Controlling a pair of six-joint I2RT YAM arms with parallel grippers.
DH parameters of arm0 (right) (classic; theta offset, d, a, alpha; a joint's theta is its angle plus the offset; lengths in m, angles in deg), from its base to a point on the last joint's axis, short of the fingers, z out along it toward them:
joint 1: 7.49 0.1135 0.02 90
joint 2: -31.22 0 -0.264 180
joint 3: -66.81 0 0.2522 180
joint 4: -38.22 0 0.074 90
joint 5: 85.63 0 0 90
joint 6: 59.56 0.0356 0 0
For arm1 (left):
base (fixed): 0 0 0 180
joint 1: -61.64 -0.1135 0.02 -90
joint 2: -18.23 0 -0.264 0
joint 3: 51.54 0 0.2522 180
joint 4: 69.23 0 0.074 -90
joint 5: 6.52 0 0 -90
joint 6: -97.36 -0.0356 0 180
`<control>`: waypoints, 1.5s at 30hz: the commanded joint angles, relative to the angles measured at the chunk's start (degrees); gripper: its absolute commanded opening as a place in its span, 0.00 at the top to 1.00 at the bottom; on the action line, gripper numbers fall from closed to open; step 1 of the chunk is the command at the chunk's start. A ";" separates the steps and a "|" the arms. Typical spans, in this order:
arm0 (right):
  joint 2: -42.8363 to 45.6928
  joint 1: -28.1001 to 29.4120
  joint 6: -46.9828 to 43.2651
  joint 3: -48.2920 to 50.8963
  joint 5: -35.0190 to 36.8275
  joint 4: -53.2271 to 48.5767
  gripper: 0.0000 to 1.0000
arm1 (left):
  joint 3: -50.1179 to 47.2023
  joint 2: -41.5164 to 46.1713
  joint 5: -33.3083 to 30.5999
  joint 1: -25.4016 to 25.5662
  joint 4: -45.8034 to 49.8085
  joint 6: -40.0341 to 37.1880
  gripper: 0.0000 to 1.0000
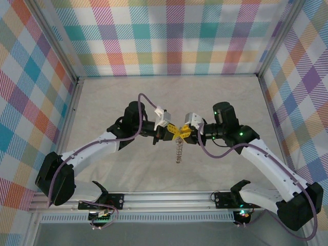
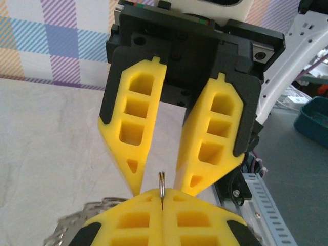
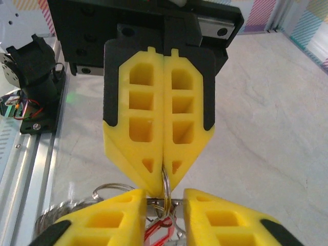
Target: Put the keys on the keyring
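My left gripper (image 1: 169,132) and right gripper (image 1: 185,132) meet tip to tip above the middle of the table. The left gripper (image 2: 163,197) is shut on the keyring (image 2: 161,180), a thin double wire loop seen edge-on. The right wrist view has the same loop (image 3: 166,179) sticking down out of the left fingers (image 3: 138,154). My right gripper (image 3: 165,197) stands open, one finger on each side of the loop. A red key tag (image 3: 163,231) hangs between those fingers. Jagged grey metal (image 1: 178,151) dangles below the grippers, and it is blurred in the left wrist view (image 2: 72,221).
More silver wire loops (image 3: 110,190) hang to the left of the right fingers. The pale table (image 1: 128,102) is walled by checked panels. An aluminium rail (image 1: 164,197) runs along the near edge. A teal bin (image 2: 312,115) sits beyond the table.
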 commanded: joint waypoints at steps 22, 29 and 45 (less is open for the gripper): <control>8.90 -6.20 13.66 11.05 -3.49 16.47 0.71 | -1.92 3.80 -8.89 1.79 -6.63 4.29 1.00; 4.91 -3.01 13.95 11.59 -4.06 18.93 0.70 | -1.63 2.77 -10.32 1.81 -7.69 6.94 1.00; 7.78 -1.58 12.00 17.53 3.90 21.86 0.67 | -1.30 2.73 -6.90 1.77 -8.01 6.68 1.00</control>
